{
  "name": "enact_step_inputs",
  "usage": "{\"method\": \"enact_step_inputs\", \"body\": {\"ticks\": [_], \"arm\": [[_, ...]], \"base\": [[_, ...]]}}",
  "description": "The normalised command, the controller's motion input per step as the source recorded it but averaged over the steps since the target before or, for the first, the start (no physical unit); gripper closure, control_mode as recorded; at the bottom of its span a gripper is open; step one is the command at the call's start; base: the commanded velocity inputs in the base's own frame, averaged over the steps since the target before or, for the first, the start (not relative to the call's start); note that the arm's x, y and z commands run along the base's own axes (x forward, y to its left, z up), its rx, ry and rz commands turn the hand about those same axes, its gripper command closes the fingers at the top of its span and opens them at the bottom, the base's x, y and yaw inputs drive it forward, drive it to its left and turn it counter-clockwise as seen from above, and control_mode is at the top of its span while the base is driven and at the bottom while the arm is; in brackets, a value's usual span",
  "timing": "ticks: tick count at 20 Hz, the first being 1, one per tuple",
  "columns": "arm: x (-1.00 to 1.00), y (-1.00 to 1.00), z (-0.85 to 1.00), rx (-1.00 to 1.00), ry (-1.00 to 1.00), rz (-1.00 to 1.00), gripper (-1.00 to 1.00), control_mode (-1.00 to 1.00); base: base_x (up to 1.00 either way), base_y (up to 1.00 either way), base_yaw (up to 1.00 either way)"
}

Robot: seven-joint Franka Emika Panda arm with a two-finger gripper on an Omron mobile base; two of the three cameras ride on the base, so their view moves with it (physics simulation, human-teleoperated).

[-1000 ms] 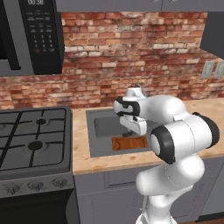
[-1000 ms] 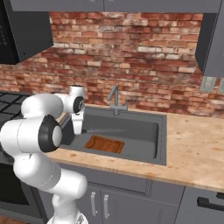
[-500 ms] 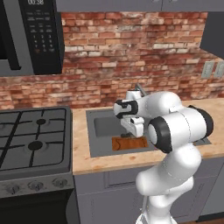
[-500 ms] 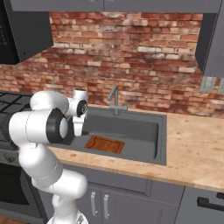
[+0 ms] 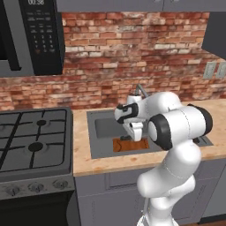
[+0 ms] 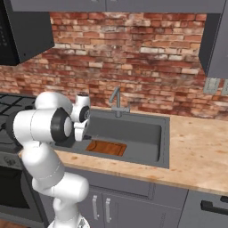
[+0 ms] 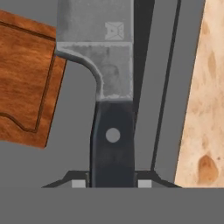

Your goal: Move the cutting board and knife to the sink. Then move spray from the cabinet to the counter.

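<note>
Since the earlier frames the white arm has swung toward the near left of the dark grey rectangular sink [image 6: 133, 129], with the two-finger gripper [image 7: 108, 183] now lower over the basin. The gripper is pinching the black handle of the small grey-bladed knife [image 7: 107, 100], which hangs above the sink floor. The dark reddish-brown grooved wooden cutting board [image 6: 106, 148] lies flat in the sink, just beside the knife. The silver faucet [image 6: 116, 100] stands behind; the light beige wood-grain counter [image 6: 196, 151] and the black gas stove [image 5: 33, 141] flank the sink.
</note>
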Motion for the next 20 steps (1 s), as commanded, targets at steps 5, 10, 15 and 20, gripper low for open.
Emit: {"method": "enact_step_inputs", "body": {"ticks": [5, 10, 15, 20], "arm": [[0.13, 0.00, -0.17, -0.02, -0.05, -0.06, 1.00, -1.00], [0.15, 0.00, -0.16, -0.01, -0.05, -0.01, 1.00, -1.00], [0.18, -0.01, -0.14, 0.00, -0.03, 0.00, 1.00, -1.00], [0.19, -0.04, -0.17, -0.01, -0.01, 0.00, 1.00, -1.00]], "base": [[0.00, 0.00, 0.00], [0.00, 0.00, 0.00], [0.00, 0.00, 0.00], [0.00, 0.00, 0.00]]}}
